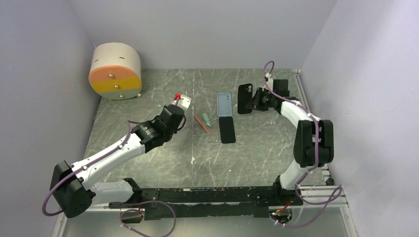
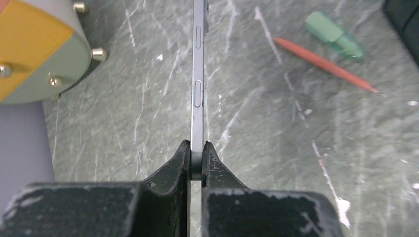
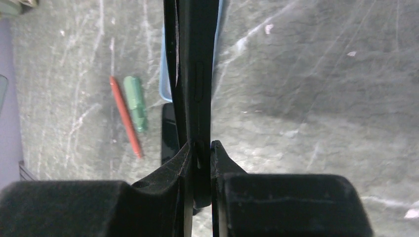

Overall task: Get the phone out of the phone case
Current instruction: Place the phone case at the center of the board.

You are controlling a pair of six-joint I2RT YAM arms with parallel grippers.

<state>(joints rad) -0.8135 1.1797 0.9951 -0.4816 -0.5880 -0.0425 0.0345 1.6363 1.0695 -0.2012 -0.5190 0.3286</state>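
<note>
The left tool (image 2: 196, 160) is closed on the bottom end of a phone (image 2: 198, 74). In the left wrist view the phone shows edge-on as a thin silver strip with two side buttons, running up from the pads to the top of the frame. In the top view this tool sits left of centre, with the phone sticking out beyond it toward the upper right, off the worktop (image 1: 257, 148).

The right tool (image 3: 200, 153) is clamped on a black case (image 3: 197, 59), also seen edge-on in its wrist view, with one raised button on the side. I cannot tell whether the case has anything in it. In the top view it stands upright at upper right of centre, well apart from the phone.

Between the two tools a blue case (image 1: 224, 103) lies flat. A dark phone (image 1: 227, 131) lies just below it, close to its lower end. Left of these are a red pen (image 1: 201, 124) and a green cap (image 1: 206, 119), side by side. A round drum (image 1: 115, 71) with an orange and yellow face sits at the upper left.
</note>
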